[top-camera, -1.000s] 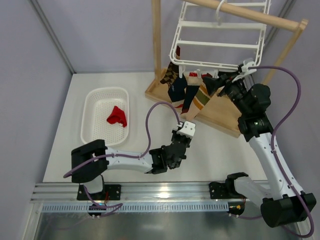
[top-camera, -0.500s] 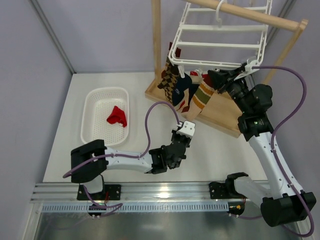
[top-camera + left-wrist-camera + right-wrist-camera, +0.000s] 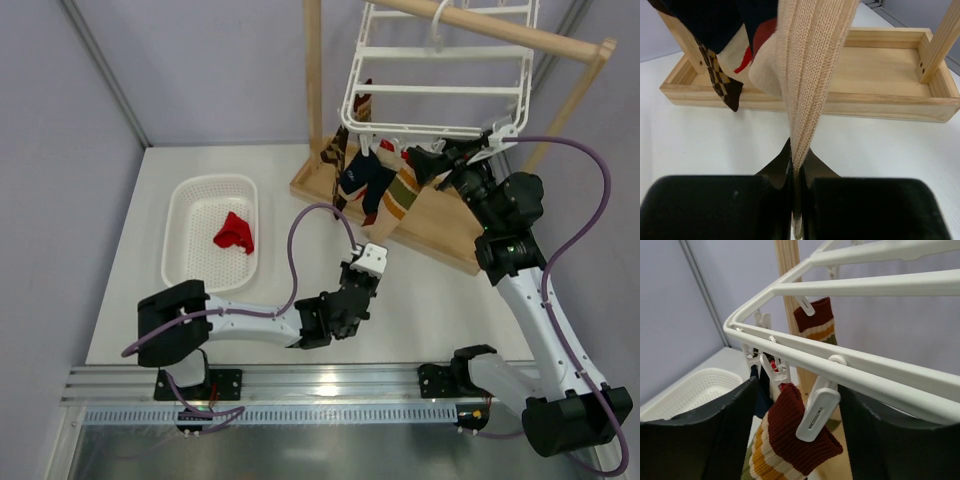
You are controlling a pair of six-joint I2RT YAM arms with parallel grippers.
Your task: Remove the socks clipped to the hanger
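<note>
Claw of right arm (image 3: 425, 162) high beside hanger (image 3: 440, 90).

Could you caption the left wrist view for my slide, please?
Left gripper pinches a cream ribbed sock, wooden stand base behind.

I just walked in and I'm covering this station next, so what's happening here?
Two robot arms are taking socks off a white hanger. The left gripper is shut on the lower end of a cream sock, which is pulled taut below the frame. The right gripper is open, its jaws either side of a clip pinching a striped cuff, apparently of that same sock. One red sock lies in the basket. The other socks hang clipped.
</note>
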